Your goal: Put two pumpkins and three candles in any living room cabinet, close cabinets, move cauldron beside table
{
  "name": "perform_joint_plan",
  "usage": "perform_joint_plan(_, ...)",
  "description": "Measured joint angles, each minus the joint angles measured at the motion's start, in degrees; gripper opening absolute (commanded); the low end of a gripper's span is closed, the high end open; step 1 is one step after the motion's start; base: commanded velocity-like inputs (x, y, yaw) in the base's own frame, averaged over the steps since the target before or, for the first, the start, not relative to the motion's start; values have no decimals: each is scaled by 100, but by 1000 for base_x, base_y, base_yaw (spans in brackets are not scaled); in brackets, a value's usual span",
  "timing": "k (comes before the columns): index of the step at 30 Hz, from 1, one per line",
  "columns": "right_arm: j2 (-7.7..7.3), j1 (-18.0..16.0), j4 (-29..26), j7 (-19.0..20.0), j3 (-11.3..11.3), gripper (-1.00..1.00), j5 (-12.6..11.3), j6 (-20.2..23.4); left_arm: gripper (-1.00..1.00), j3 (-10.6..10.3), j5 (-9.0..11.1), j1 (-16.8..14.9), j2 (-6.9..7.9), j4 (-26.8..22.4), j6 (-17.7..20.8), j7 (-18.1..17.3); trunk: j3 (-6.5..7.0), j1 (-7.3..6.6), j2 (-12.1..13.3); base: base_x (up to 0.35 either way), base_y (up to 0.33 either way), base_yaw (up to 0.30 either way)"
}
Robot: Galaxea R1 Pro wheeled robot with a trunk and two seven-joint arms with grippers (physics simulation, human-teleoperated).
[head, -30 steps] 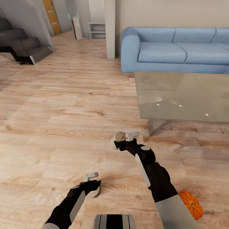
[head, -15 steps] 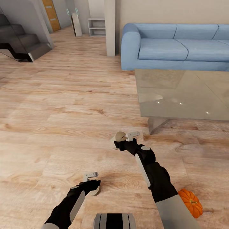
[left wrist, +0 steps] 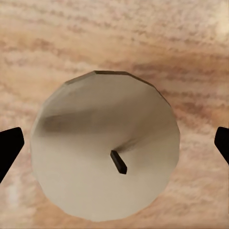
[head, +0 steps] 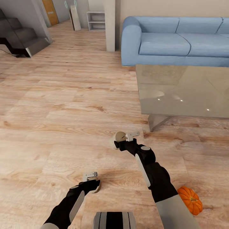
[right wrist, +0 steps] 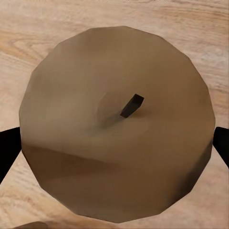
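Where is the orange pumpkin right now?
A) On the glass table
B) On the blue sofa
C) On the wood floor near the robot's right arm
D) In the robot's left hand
C: in the head view the pumpkin sits on the wood floor, beside the right arm, apart from the glass table and the blue sofa; the left hand is open over a candle instead.

A blue sofa [head: 178, 41] stands against the far wall, just behind a grey glass-topped coffee table [head: 184, 92]. Pale wood floor [head: 63, 105] spreads across the room. A dark staircase [head: 19, 39] rises at the far left, with a white shelf unit [head: 96, 20] and an orange door [head: 50, 12] beyond.
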Motion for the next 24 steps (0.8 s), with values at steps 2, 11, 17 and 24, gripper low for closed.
perform_joint_plan(2,0,-1,-2,1,0,-100,-4,-1,100,0,0,0,2,-2,0,0,-1,-1,0,0,0,0)
perform_joint_plan(11,0,-1,-1,1,1,-100,-3,1,100,16,0,0,3,-60,0,0,-111,12,-7,0,0,0)
perform_joint_plan(17,0,0,-1,0,0,-100,-1,2,100,23,0,-1,15,-123,0,0,-133,15,-8,0,0,0)
perform_joint_plan(24,0,-1,-1,1,0,-100,-2,1,100,10,6,0,20,-290,8,0,-178,20,-11,0,0,0)
